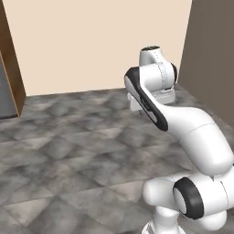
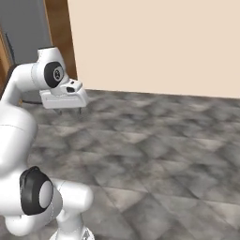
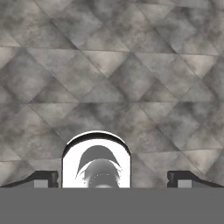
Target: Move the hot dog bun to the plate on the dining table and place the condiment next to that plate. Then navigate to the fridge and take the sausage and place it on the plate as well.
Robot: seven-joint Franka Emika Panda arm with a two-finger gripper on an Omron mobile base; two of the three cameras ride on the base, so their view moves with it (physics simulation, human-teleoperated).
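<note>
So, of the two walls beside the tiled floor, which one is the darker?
The side wall, at the right of the left base view, is the darker: it is dull grey-brown. The back wall, straight ahead, is pale beige.

In the left base view, the white arm's own elbow and wrist cover the gripper, so its fingers cannot be made out there. A brown wooden panel (image 1: 10, 55) is cut off by the left and top edges, and the grey steel surface (image 1: 5, 93) beside it runs out of the picture too; what it belongs to cannot be told. A dark taupe wall (image 1: 211, 50) is cropped at the right edge. In the right base view, the two-finger gripper (image 2: 68, 110) shows only as small dark tips under the white hand, too small to read. The grey panel (image 2: 26, 28) behind the arm is partly hidden by it.
</note>
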